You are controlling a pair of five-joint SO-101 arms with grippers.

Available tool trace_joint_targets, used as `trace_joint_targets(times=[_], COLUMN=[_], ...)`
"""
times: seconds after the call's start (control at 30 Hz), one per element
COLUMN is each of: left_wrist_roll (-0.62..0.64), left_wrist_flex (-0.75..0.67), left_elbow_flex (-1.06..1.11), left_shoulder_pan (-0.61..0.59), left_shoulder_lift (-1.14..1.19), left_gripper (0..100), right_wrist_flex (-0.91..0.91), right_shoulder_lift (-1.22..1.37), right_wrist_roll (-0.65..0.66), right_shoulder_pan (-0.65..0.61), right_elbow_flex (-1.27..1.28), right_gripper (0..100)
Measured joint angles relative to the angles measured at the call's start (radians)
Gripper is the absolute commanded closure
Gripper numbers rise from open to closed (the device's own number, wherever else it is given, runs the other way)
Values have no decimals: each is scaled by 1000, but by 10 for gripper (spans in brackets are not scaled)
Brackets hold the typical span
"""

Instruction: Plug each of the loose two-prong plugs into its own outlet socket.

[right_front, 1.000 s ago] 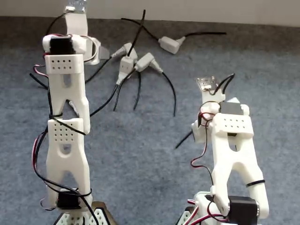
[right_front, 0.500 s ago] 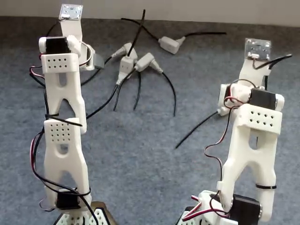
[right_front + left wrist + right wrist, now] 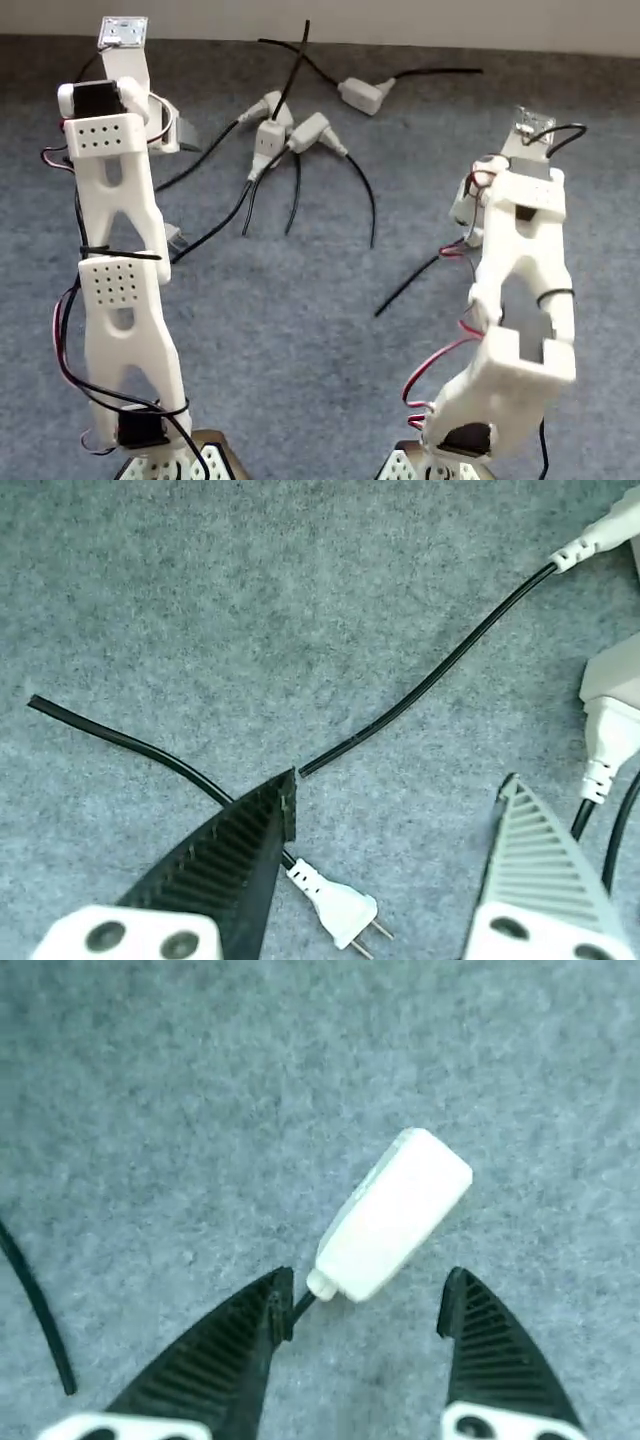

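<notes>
Well, from up high you are looking at your left arm (image 3: 112,210) and your right arm (image 3: 520,250) standing over the grey carpet (image 3: 290,350). A bunch of white plugs (image 3: 285,130) with black cords is lying between the arms. One more white piece (image 3: 360,95) is lying farther back by itself.

From the left wrist, your left gripper (image 3: 400,780) is hanging wide open and holding nothing. A two-prong plug (image 3: 345,912) is lying on the carpet between the fingers, closer to the dark finger (image 3: 245,850) than to the pale finger (image 3: 530,860). Its prongs are pointing toward the pale finger. Its black cord (image 3: 130,742) is running under the dark finger's tip and out past it. A second cord (image 3: 440,670) is stretching away ahead of the fingertips. Another white plug (image 3: 612,725) is lying just outside the pale finger.

From the right wrist, your right gripper (image 3: 370,1275) is spread open too, gripping nothing. A white block (image 3: 395,1215) is lying tilted on the carpet just ahead of the fingertips, in line with the gap. Its cord end is sitting just beside one finger (image 3: 240,1345). A thin cord (image 3: 35,1310) is lying outside that finger.
</notes>
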Motion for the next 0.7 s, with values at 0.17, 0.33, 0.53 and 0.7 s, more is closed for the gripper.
trace_joint_targets(times=[0.17, 0.33, 0.53, 0.7], left_wrist_roll=[-6, -6, -6, -6], left_wrist_flex=[0, -6, -87, -112], left_elbow_flex=[0, 0, 0, 0], left_shoulder_pan=[-3, -3, -3, -9], left_shoulder_lift=[0, 58, 138, 160], left_gripper=[691, 691, 691, 691], right_wrist_flex=[-3, -3, 52, 255], right_shoulder_lift=[132, 264, 351, 362], right_wrist_roll=[-3, -68, -68, -69], right_shoulder_pan=[32, 81, 95, 83], right_elbow_flex=[-123, -213, -336, -482], right_gripper=[765, 879, 935, 935])
